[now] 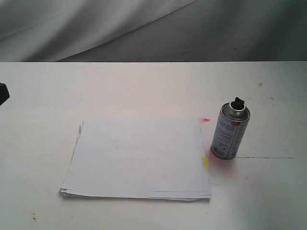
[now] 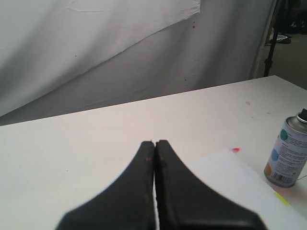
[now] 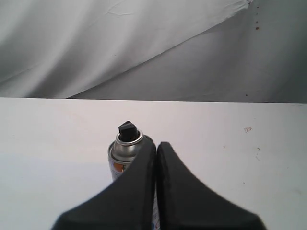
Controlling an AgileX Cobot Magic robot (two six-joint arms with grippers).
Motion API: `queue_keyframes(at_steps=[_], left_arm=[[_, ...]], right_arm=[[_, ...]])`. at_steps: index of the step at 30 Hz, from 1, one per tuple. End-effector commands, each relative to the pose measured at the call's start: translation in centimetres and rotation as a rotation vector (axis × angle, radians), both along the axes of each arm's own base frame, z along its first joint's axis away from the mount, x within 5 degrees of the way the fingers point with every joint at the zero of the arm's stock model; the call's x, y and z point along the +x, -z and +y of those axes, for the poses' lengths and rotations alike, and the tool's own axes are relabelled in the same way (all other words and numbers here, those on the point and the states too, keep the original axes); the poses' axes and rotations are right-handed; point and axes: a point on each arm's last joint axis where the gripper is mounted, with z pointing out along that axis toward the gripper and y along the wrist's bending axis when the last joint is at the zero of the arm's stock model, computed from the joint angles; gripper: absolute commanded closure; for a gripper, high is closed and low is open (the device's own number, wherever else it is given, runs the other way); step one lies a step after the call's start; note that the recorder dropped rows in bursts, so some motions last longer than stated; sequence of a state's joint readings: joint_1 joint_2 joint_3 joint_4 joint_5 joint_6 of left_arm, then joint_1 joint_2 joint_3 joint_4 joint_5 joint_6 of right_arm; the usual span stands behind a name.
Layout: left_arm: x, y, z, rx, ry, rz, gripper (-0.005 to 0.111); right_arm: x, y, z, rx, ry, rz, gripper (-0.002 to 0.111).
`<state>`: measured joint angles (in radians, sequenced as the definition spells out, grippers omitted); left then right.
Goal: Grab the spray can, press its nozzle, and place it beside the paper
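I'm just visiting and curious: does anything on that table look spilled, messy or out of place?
Yes. Pink-red stains mark the table: one by the paper's far right corner, a fainter one at the spray can's base. They look like stray spray. The sheets are also slightly fanned, not squared.

Your right pincer (image 3: 156, 146) has its two black fingers pressed together, with nothing between them. Just beyond its tips the spray can (image 3: 123, 152) stands upright on the white worktop (image 3: 240, 143), partly hidden behind one finger. Its black nozzle (image 3: 127, 131) shows clear above the silver shoulder. Farther off hangs a grey cloth (image 3: 120, 48).
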<state>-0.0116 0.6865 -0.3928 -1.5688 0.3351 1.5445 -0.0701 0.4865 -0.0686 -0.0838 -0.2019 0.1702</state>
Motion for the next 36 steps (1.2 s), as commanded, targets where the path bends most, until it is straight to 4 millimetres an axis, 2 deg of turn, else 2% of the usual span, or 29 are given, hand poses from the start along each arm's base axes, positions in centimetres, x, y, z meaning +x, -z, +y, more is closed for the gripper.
queue_keyframes(at_steps=[1, 9, 15, 23, 29, 36], left_arm=[[0.0, 0.1, -0.1, -0.012, 0.009, 0.005, 0.107], [-0.1, 0.1, -0.3, -0.024, 0.03, 0.005, 0.107], [-0.1, 0.1, -0.3, -0.025, 0.032, 0.005, 0.107], [-0.1, 0.0, -0.4, -0.034, 0.033, 0.005, 0.107], [-0.1, 0.0, -0.4, -0.056, 0.031, 0.005, 0.107], [-0.1, 0.0, -0.4, -0.054, 0.029, 0.005, 0.107]], right_arm=[[-0.8, -0.6, -0.3, 0.002, 0.038, -0.074, 0.108], [-3.6, -2.6, -0.6, -0.032, 0.12, -0.314, 0.108], [-4.4, -3.0, -0.6, -0.048, 0.148, -0.377, 0.108], [-4.4, -2.9, -0.6, -0.047, 0.149, -0.368, 0.108], [-4.1, -0.6, -0.8, -0.011, 0.172, -0.114, 0.108], [-4.2, -0.4, -0.9, -0.007, 0.174, -0.087, 0.108]])
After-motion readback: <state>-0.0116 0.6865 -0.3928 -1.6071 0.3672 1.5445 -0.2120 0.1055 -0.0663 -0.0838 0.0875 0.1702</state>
